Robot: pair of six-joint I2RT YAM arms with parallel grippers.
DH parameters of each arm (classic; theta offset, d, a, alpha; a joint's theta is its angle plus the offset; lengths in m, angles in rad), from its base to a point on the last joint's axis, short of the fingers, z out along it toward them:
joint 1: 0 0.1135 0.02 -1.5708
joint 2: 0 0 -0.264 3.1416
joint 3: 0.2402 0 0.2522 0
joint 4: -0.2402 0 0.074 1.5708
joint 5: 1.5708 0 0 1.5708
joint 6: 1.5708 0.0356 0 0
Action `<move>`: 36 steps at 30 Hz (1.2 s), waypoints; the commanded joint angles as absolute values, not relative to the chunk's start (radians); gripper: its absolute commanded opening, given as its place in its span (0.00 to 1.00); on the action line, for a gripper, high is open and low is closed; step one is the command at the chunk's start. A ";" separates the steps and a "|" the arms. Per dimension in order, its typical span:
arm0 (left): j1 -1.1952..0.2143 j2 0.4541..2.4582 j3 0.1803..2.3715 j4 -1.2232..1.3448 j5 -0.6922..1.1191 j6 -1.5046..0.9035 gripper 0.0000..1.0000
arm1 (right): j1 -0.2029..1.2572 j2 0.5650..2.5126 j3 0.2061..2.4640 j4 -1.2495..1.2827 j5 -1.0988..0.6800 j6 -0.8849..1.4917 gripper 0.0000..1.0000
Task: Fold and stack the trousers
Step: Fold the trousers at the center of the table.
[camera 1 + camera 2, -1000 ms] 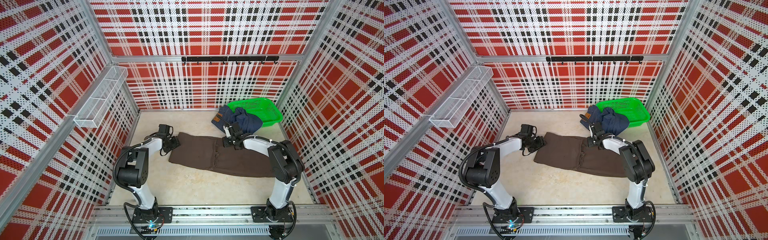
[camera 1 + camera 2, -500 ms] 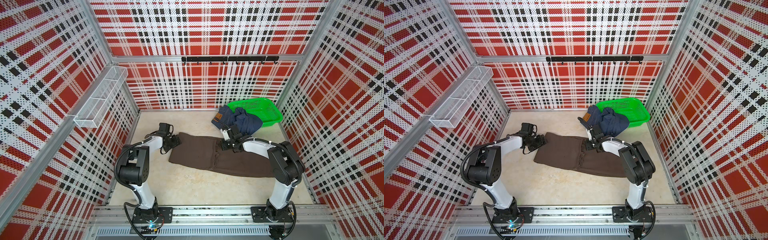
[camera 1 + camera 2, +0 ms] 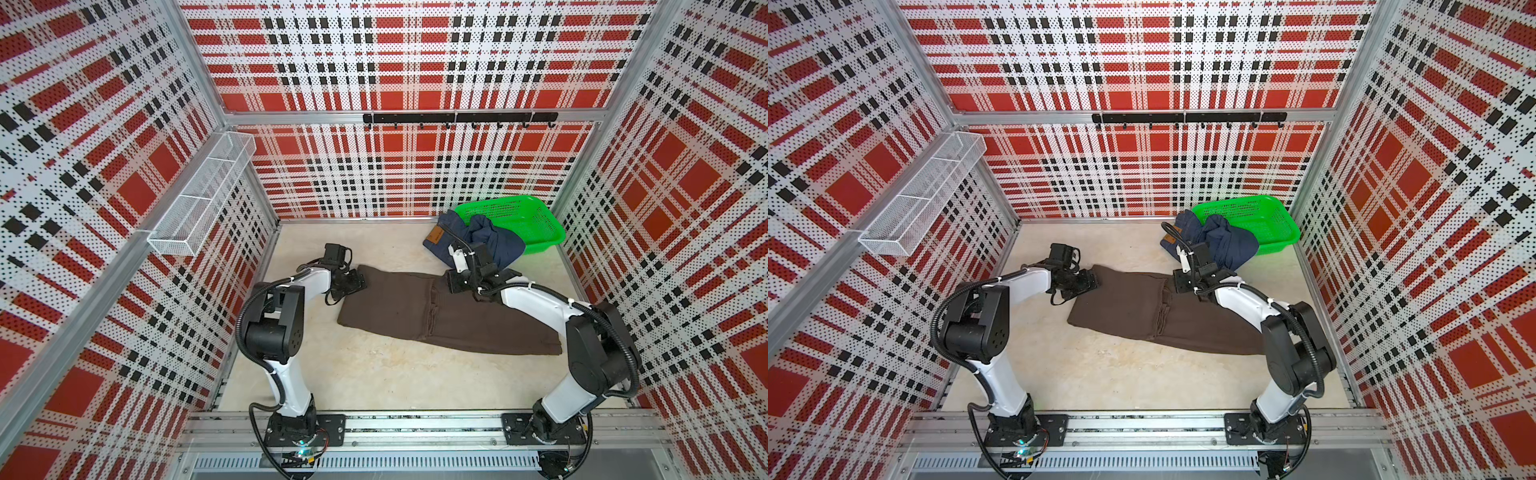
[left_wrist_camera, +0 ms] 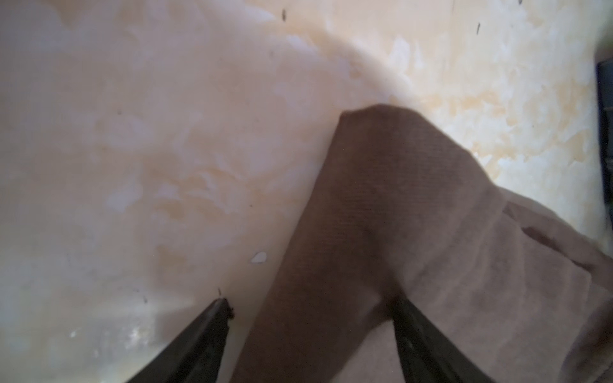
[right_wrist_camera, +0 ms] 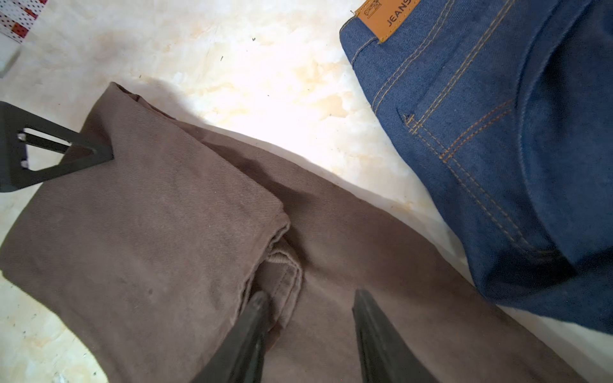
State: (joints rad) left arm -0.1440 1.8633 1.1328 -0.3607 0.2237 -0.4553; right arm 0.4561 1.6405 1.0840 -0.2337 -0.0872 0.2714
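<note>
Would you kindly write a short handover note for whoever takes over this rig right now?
Left claw: open, at one end of the brown trousers.
Right claw: open, over their folded-over edge. Neither holds cloth.
Brown trousers lie on the table, folded once.
Jeans sit bunched, partly over the basket rim.
To do: finish the brown pair, fold jeans, stack.

Brown trousers point(image 3: 436, 307): plain dark brown, with a fine diagonal weave visible in the right wrist view.
Denim trousers point(image 3: 494, 243): blue, with orange-tan double stitching point(image 5: 464, 139) and a tan waistband patch point(image 5: 386, 16) bearing dark lettering.
Basket point(image 3: 523, 216), upper right of both top views: bright green mesh.
Worktop point(image 3: 395, 374): cream, mottled with pale yellow.
Walls point(image 3: 395, 62): perforated plaid in red, white and black.
Wire shelf point(image 3: 199, 199), left of frame: white.
Hook rail point(image 3: 457, 117): black.
</note>
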 commanded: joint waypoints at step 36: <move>0.177 1.587 1.280 -0.748 -0.256 -0.337 0.00 | 0.363 1.560 0.961 -0.256 -0.167 0.546 0.66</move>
